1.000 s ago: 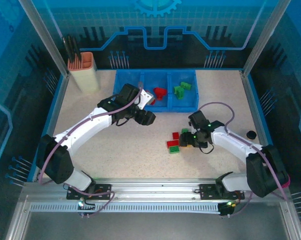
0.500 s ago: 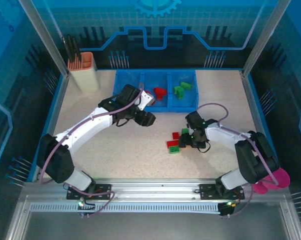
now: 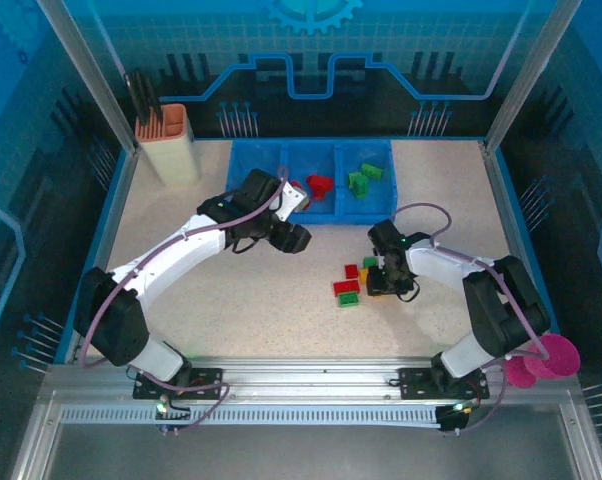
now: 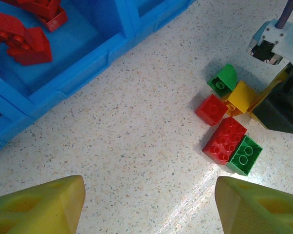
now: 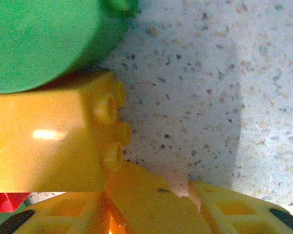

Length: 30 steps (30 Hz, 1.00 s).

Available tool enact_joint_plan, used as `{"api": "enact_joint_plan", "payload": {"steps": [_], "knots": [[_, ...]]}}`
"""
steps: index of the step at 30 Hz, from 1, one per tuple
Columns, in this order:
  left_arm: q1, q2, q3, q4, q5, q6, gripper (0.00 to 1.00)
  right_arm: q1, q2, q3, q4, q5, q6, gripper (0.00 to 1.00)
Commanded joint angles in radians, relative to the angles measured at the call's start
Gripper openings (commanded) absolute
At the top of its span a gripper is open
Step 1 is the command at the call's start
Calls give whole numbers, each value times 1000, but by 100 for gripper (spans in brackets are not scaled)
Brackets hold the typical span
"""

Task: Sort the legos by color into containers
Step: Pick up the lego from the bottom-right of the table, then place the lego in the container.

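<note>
Beside the blue tray of containers [image 3: 256,160], my left gripper [image 3: 292,236] hovers over bare table. It is open [image 4: 149,204] with nothing between its fingers. Red legos [image 3: 321,187] lie in the middle compartment and green ones [image 3: 361,178] in the right one. A loose cluster lies on the table: a green lego [image 4: 228,78], a yellow lego [image 4: 241,96], a small red one [image 4: 212,109], a long red one [image 4: 225,139] and another green one [image 4: 245,154]. My right gripper [image 3: 374,277] is down at this cluster. Its fingers [image 5: 146,200] are closing on a second yellow lego [image 5: 49,146], next to the first one.
A beige-and-orange holder [image 3: 169,140] stands at the back left. A pink cup [image 3: 546,360] sits off the table's front right corner, by the right arm's base. A small black thing [image 3: 502,268] lies near the right edge. Raised blue borders frame the table.
The right gripper's fingers are closing around a second yellow lego, and the right arm has swung inward, uncovering the pink cup. The left arm has hardly moved.
</note>
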Motion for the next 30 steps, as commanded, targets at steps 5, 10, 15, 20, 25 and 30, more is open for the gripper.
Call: {"api": "enact_joint_plan", "payload": {"steps": [5,10,15,20,25,30], "knots": [[-10,1,4,-12,-16,10,72,9,-26,32,27,-16,-35,31],[-4,-37,0,-8,-22,17,73,17,-121,144,-112,5,-81,27],[51,-115,-20,5,4,18,74,33,-156,289,-187,3,-112,25],[125,-208,-49,-12,52,7,75,92,-65,503,-243,36,-179,25],[220,-333,-114,-29,77,-4,76,134,106,758,-216,52,-267,25],[289,-446,-175,-76,49,1,79,180,346,1071,-163,97,-381,25]]}}
